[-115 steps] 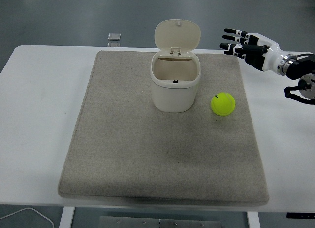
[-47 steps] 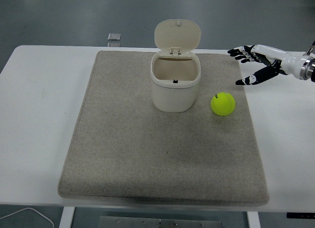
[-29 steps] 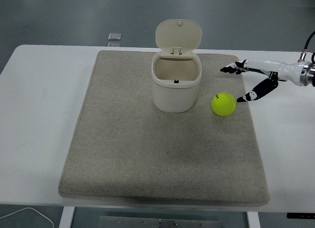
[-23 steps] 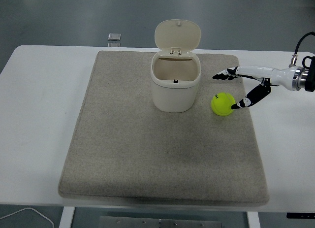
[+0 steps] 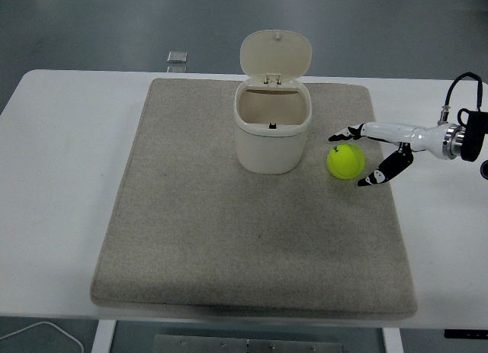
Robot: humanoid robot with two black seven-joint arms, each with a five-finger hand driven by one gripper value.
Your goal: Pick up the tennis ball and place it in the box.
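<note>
The robot's white-and-black right hand (image 5: pixel 357 155) brackets the yellow-green tennis ball (image 5: pixel 345 161), fingers spread wide, not gripping; the ball lies on the grey felt mat (image 5: pixel 191 239) covering the white table (image 5: pixel 61 139), just right of the cream lidded box (image 5: pixel 271 128); since earlier the hand has lowered nearer around it.

White counter (image 5: pixel 69 139), carrying 1 large grey mat (image 5: pixel 252 239) over most of its middle. Near the far edge, just beyond the mat, 1 small dark square object (image 5: pixel 177 57), too small to identify.
</note>
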